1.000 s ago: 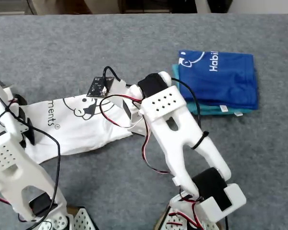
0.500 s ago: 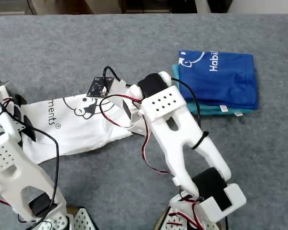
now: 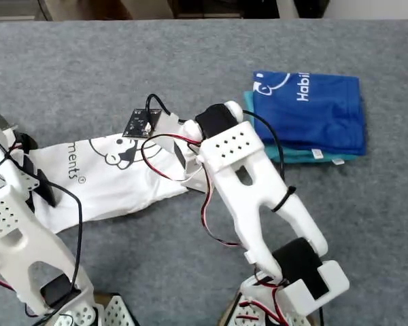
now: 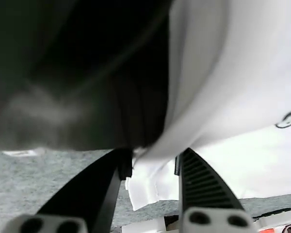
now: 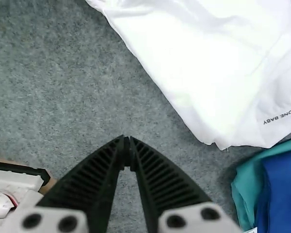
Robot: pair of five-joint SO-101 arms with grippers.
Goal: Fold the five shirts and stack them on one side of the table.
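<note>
White shirt (image 3: pixel 115 180) lies as a long, half-folded band on the left-centre of the grey table (image 3: pixel 88 68), its right end almost touching the folded blue shirt (image 3: pixel 306 109) sitting on the teal shirt (image 3: pixel 292 155) at far right. My left gripper (image 4: pixel 153 167) has its fingers closing on cloth at the shirt's left end, while my right gripper (image 5: pixel 126 148) hovers just off the right end, fingers pressed together on nothing. I judge this cloth light, limp and quick to sag, so I'd pinch a hem corner through both layers.
</note>
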